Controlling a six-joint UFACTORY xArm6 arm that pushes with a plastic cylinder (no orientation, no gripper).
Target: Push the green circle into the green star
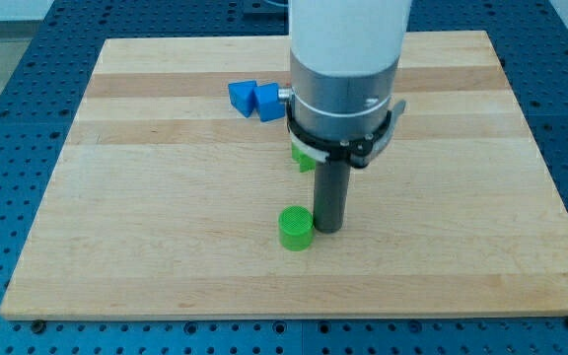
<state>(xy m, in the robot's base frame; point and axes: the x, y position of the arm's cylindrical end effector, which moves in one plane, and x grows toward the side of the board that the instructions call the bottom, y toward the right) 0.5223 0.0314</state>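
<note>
The green circle [296, 228] is a short round block on the wooden board, below the middle of the view. My tip [327, 230] stands right beside it on its right side, touching or nearly touching. The green star [304, 158] lies above them, mostly hidden behind the arm's grey body; only a small green part shows at the rod's left. The rod runs up between the star and the circle.
Two blue blocks [254, 99], a cube and a wedge-like piece, sit together at the view's upper middle, left of the arm. The wooden board [116, 227] lies on a blue perforated table. The arm's white and grey body [348, 69] hides part of the board.
</note>
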